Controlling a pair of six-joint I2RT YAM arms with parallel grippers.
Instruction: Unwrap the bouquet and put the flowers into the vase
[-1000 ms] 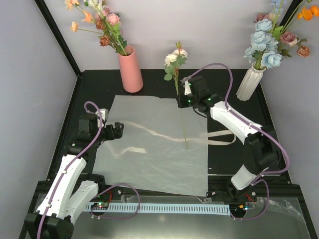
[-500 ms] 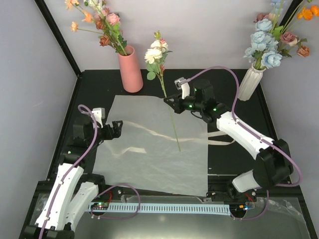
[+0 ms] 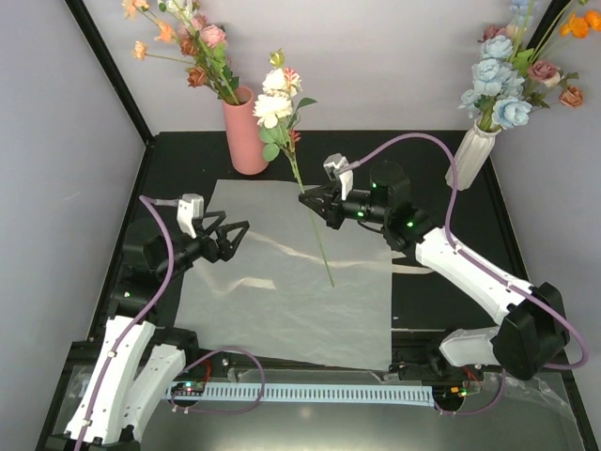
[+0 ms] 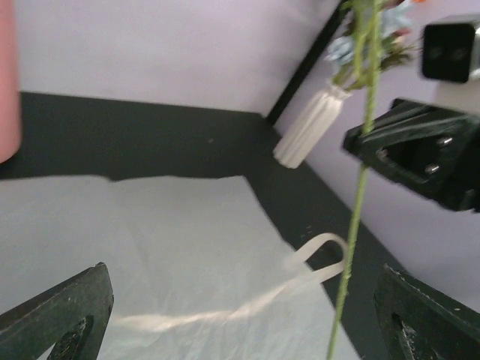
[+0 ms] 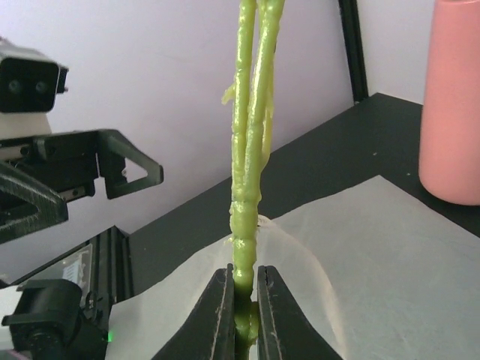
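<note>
A salmon-pink vase stands at the back left with several pink and peach flowers in it. My right gripper is shut on the green stem of a cream-headed flower. It holds the flower upright, just right of the vase. The stem's lower end hangs over the bouquet's cream wrapping paper, which lies spread flat. The cream ribbon trails off the paper's right edge. My left gripper is open and empty above the paper's left side, facing the held stem.
A white ribbed vase with blue and mauve flowers stands at the back right. Lilac walls close in the back and both sides, with a black frame post at the left. A slotted cable rail runs along the near edge.
My right arm has carried the flower leftward, closer to the pink vase. My left gripper has risen higher above the paper's left side and turned toward the centre.
</note>
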